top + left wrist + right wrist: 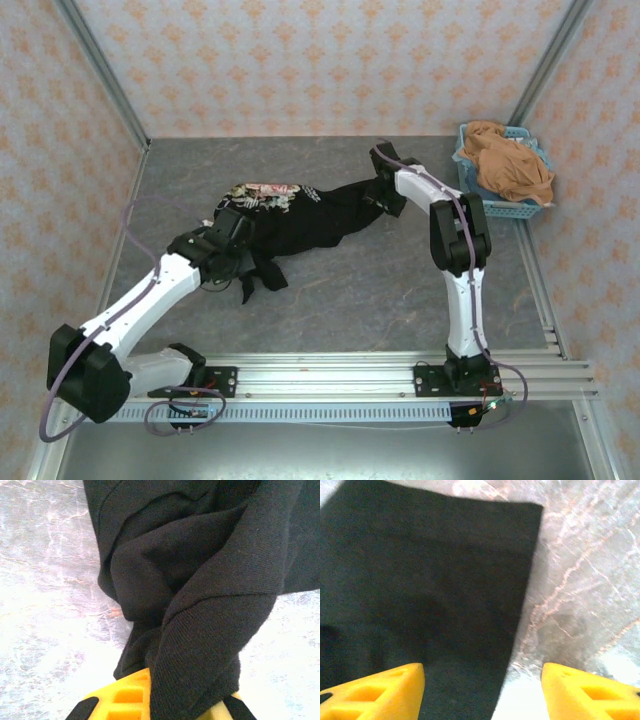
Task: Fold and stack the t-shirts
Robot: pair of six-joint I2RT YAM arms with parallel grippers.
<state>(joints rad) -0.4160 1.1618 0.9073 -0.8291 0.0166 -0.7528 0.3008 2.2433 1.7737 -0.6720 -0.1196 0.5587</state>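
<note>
The task looks barely started. The black shirt [310, 220] lies in a crumpled, drawn-out heap across the middle of the worktop [400, 300], with no clean fold in it: one end is bunched, its printed side [265, 193] turned up at the far-left end, and a loose flap trails toward the near edge. The left claw [175, 702] is clenched on a thick gather of that shirt; in the left wrist view the dark cloth comes up from between the yellow fingers and hangs in heavy pleats above the worktop. The right claw [482, 680] stands released, its fingers spread wide, over the shirt's other end, where the cloth lies flat with a straight edge and a square corner on the marbled surface; I cannot tell whether the fingertips touch the cloth. The orange shirt [510, 165] sits heaped in the basket [497, 207] at the far right corner, well apart from both claws and unfolded. So nothing is folded or stacked yet. By my reading, the step in hand is spreading the black shirt flat between the two arms. After that come its folds, then fetching the orange shirt, folding it, and laying one upon the other.
</note>
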